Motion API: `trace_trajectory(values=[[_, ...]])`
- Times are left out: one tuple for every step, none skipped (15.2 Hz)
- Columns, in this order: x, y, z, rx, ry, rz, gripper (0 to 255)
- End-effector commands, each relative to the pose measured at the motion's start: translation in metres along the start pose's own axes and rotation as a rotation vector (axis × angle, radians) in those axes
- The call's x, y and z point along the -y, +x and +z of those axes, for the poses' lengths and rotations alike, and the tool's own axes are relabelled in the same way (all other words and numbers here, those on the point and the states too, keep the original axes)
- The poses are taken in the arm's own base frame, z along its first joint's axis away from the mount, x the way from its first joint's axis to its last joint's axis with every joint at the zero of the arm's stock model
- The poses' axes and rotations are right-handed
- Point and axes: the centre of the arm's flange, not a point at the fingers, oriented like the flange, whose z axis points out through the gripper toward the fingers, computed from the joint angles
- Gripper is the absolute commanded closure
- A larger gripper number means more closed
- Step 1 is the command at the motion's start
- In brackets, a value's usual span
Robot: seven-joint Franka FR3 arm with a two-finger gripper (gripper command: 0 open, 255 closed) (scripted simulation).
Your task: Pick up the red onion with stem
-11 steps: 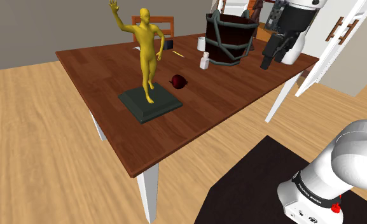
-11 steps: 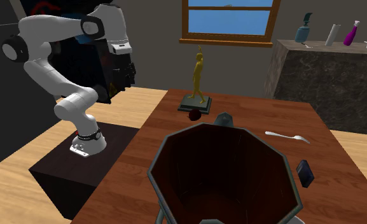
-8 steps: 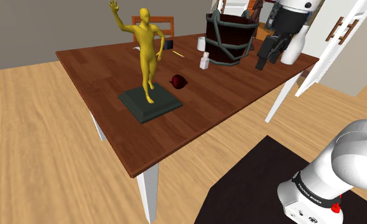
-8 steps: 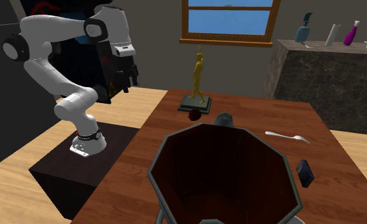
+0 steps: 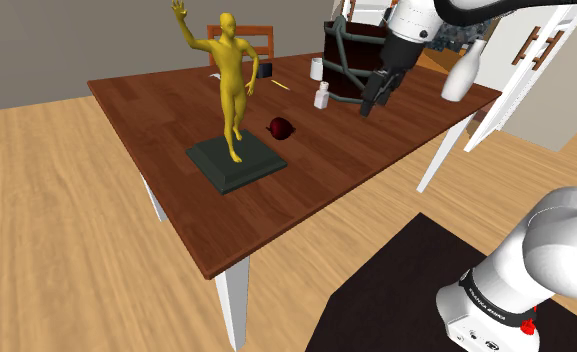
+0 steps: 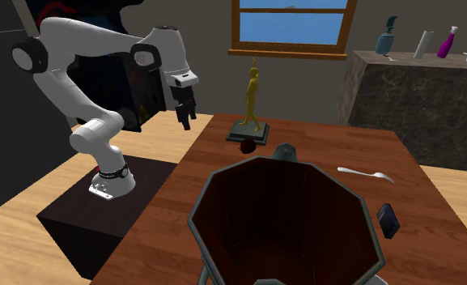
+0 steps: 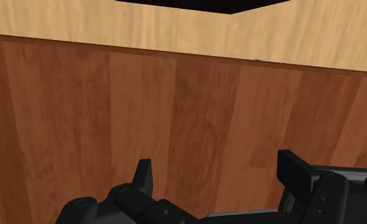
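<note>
The red onion (image 5: 280, 128) is a small dark red bulb lying on the brown wooden table (image 5: 176, 105), just right of the yellow figure's base in the shoulder view. It also sits in front of the statue's base as the onion (image 6: 246, 146) in the second exterior view. My gripper (image 5: 371, 100) hangs above the table in front of the dark basket, well to the shoulder view's right of the onion. It is above the table's edge in the second exterior view (image 6: 184, 116). My gripper (image 7: 219, 178) is open in the wrist view, over bare wood.
A yellow human statue (image 5: 231, 90) stands on a dark square base (image 5: 234, 160). A dark basket (image 5: 361, 60), a small white bottle (image 5: 322, 96), a white cup (image 5: 317, 68) and a white vase (image 5: 459, 75) crowd the far end. A fork (image 6: 366, 173) lies on the table.
The arm has swung to the shoulder view's left, carrying the gripper from beside the white vase to in front of the basket, nearer the onion. The onion has not moved.
</note>
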Motion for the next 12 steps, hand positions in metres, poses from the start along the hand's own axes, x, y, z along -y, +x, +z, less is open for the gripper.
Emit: trace_trajectory(values=[[0.0, 0.021, 0.016, -0.021, 0.01, -0.034, 0], [0.001, 0.031, 0.023, -0.03, 0.015, -0.05, 0], [0.002, 0.041, 0.03, -0.039, 0.02, -0.067, 0], [0.003, 0.051, 0.037, -0.048, 0.026, -0.083, 0], [0.005, 0.06, 0.044, -0.057, 0.031, -0.1, 0], [0.007, 0.07, 0.05, -0.066, 0.036, -0.116, 0], [0.009, 0.08, 0.057, -0.075, 0.041, -0.132, 0], [0.011, 0.09, 0.063, -0.084, 0.047, -0.149, 0], [0.013, 0.1, 0.07, -0.093, 0.052, -0.165, 0], [0.016, 0.11, 0.076, -0.102, 0.057, -0.182, 0], [0.018, 0.12, 0.082, -0.111, 0.062, -0.198, 0], [0.021, 0.13, 0.088, -0.12, 0.068, -0.214, 0]])
